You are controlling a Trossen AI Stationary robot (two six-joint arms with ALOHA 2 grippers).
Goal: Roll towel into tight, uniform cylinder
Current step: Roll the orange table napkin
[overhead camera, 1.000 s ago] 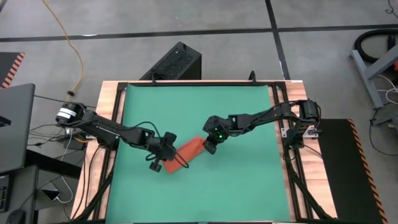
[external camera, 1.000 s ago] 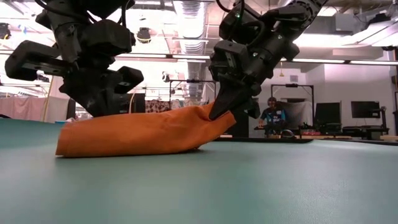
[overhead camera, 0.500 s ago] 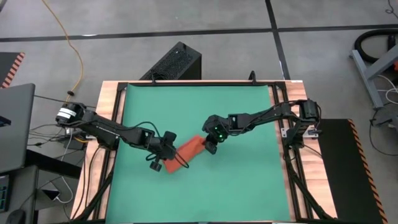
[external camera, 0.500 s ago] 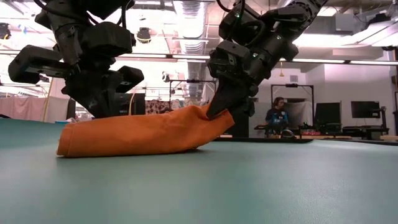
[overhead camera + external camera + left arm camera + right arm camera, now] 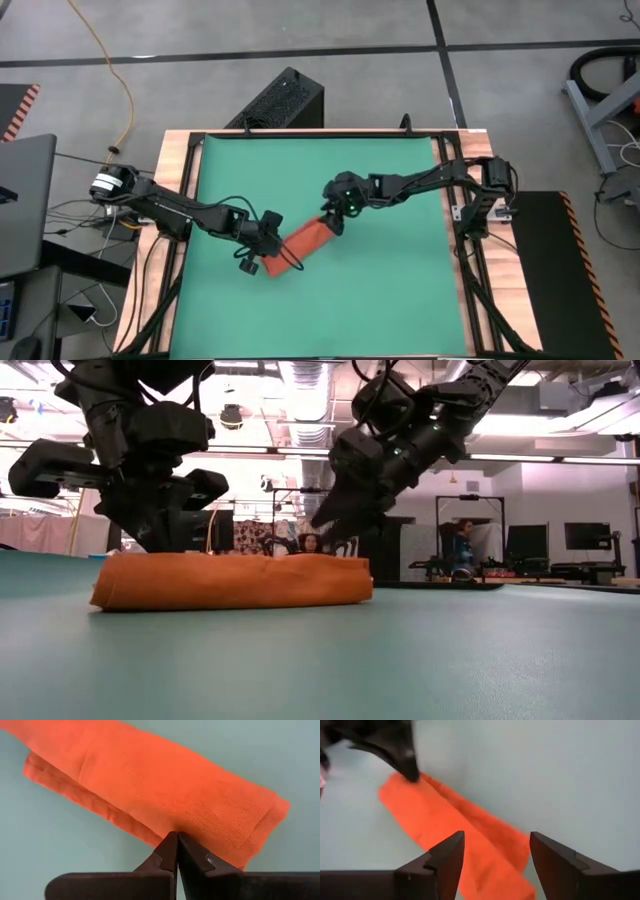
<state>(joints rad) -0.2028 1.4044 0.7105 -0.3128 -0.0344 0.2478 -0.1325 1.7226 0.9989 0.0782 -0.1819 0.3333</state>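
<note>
- Overhead, the towel [image 5: 296, 246] lies as a slanted orange-red roll near the middle of the green mat [image 5: 400, 290] that covers the worktop [image 5: 173, 160]. Its lower-left end is partly covered by the left end effector [image 5: 262, 252], so that end is hard to make out. The right end effector [image 5: 327, 219] sits at the upper-right end of the roll; from up here I cannot see the gap between its fingers.
- Down at worktop height, the towel [image 5: 232, 580] rests flat along its whole length on the mat [image 5: 400, 660]. A second ago its right end was pinched and lifted; now that end is down. The right end effector [image 5: 335, 530] hangs above that end, clear of the cloth, its tips dark against the bright room. The left end effector [image 5: 160, 525] stands behind the roll's left part, its tips hidden by the cloth. A person [image 5: 462, 545] shows far behind.
- Past the left wrist, the towel [image 5: 150, 790] fills the view, its far end cut off by the frame. The left end effector [image 5: 176, 845] is clenched, fingers pressed together against the cloth's near edge; whether fabric is caught between them I cannot tell.
- Past the right wrist, the right end effector [image 5: 496, 851] stands released, fingers well apart, nothing between them, with the towel [image 5: 455, 835] below on the mat. The left arm's dark tip [image 5: 407, 762] touches the roll's far end.
</note>
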